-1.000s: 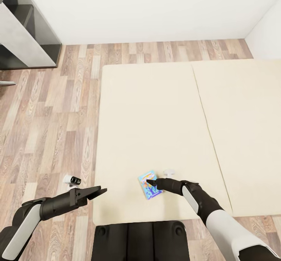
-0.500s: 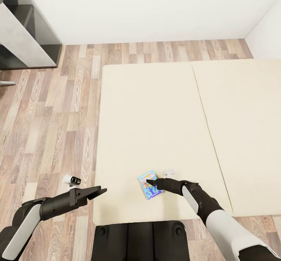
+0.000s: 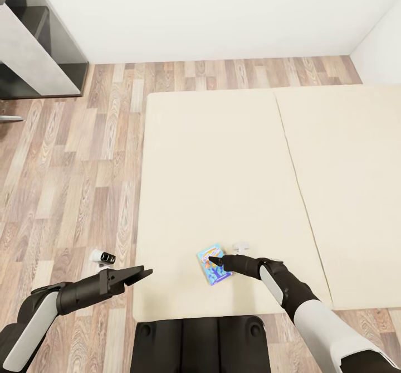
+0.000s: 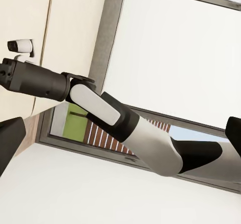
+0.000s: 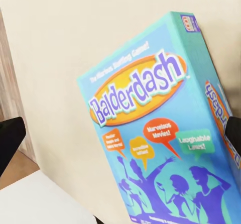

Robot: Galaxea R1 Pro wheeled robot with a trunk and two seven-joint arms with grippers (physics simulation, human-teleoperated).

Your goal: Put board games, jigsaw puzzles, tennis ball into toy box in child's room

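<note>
The right gripper (image 3: 214, 262), black and slim-fingered, reaches over the near edge of the bed with its tips at the small blue board game box (image 3: 213, 263). In the right wrist view one dark fingertip (image 5: 10, 141) sits at one side and another at the far side, with the blue box (image 5: 160, 133) lying between them; the fingers stand wide apart and whether either touches the box cannot be told. The box lid reads "Balderdash" in an orange oval above coloured speech bubbles and purple silhouettes. It lies flat on the plain beige two-section mattress (image 3: 223, 166), close to the near edge of the left section. Just beyond the gripper shows the small white wrist camera mounted on the right arm.

The left gripper (image 3: 139, 274), black with flat tapering fingers, hangs over the wood-plank floor (image 3: 72, 183) just beside the mattress's near left corner. Its fingers stand wide apart; nothing is seen in them. The left wrist view shows the right arm (image 4: 115, 128) stretched across, with a white wall and window frames behind. On the left arm near the gripper sits a small white-and-black wrist camera. A grey-and-dark shelving unit (image 3: 33, 44) stands in the far left corner against the white wall (image 3: 211, 10).
</note>
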